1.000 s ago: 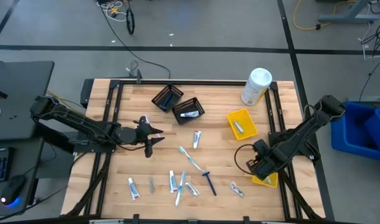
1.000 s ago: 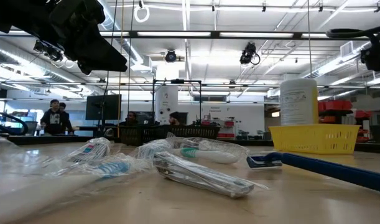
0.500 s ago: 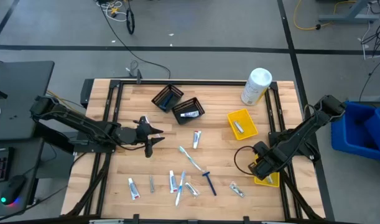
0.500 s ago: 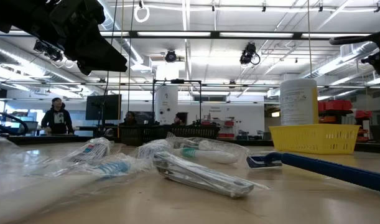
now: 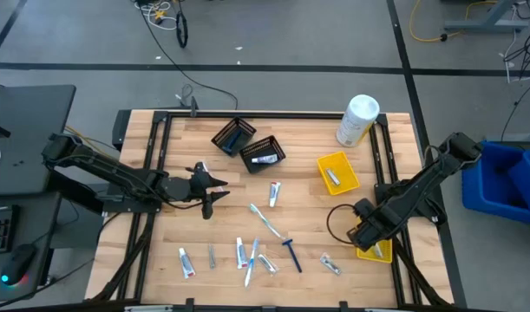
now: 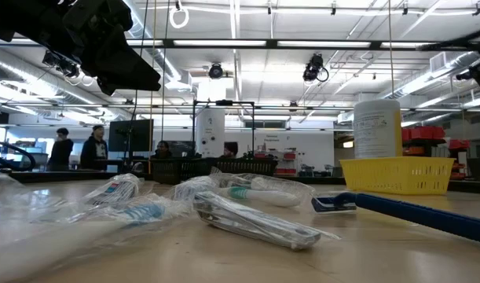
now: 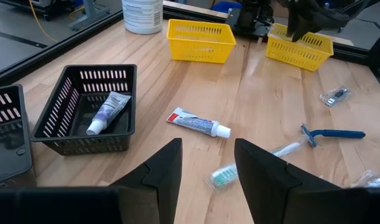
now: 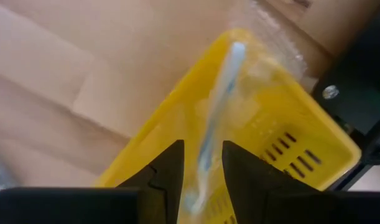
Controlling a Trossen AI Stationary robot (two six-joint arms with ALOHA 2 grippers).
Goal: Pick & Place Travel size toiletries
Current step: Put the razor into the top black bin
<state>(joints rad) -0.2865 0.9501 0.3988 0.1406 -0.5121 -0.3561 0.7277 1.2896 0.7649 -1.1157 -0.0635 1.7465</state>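
Right gripper [image 5: 369,236] hung low over yellow bin [image 8: 283,118] at table's right edge, fingers parted, wrapped toothbrush [image 8: 217,99] lying in bin between them, apparently released. Risk judged: wrapper could cling to a finger and lift out on retreat, or bin could get nudged off edge. Left gripper [image 5: 214,192] hovered open over table middle, holding nothing. Toothpaste tube [image 7: 198,122], razor [image 7: 331,133], more wrapped items loose nearby. Second yellow bin [image 5: 337,172], black baskets [image 5: 263,153], white canister [image 5: 357,120] crowding far side.

From where I stand, the white canister [image 6: 378,129] carries a printed label, too small to read.
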